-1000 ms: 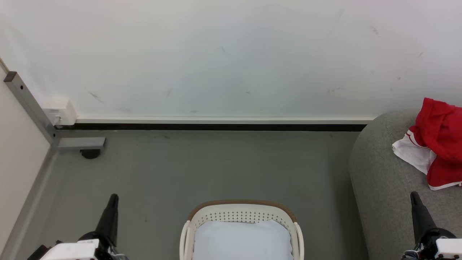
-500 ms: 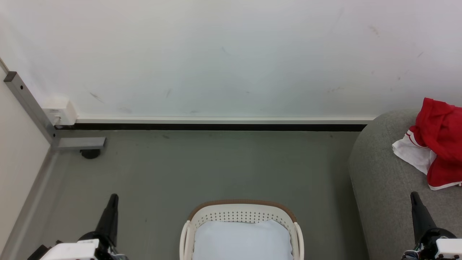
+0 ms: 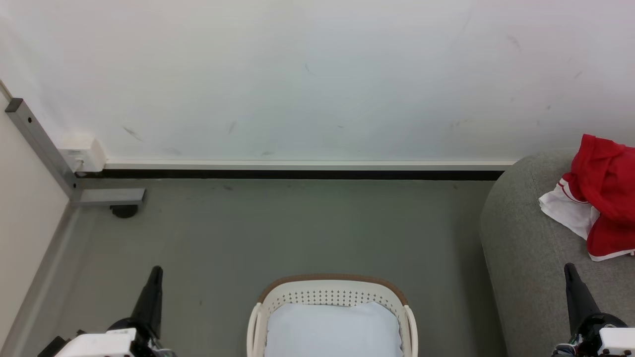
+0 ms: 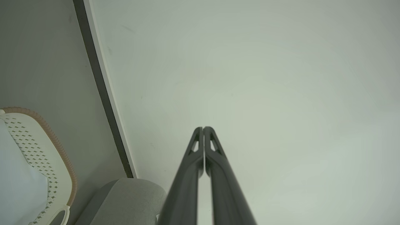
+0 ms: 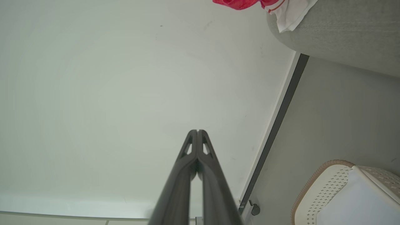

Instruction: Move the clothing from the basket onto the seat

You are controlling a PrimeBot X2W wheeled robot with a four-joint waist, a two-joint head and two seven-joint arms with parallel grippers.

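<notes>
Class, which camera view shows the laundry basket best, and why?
The head view: the basket sits centred, with both side walls, brown rim and pale pad visible. The left wrist view catches one end at its edge; the right wrist view, one corner.

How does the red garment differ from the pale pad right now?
The clothing is bright red with white panels; the pad is plain pale blue-white. The clothing lies crumpled on the seat; the pad lies flat inside the basket. Both look like soft fabric.
</notes>
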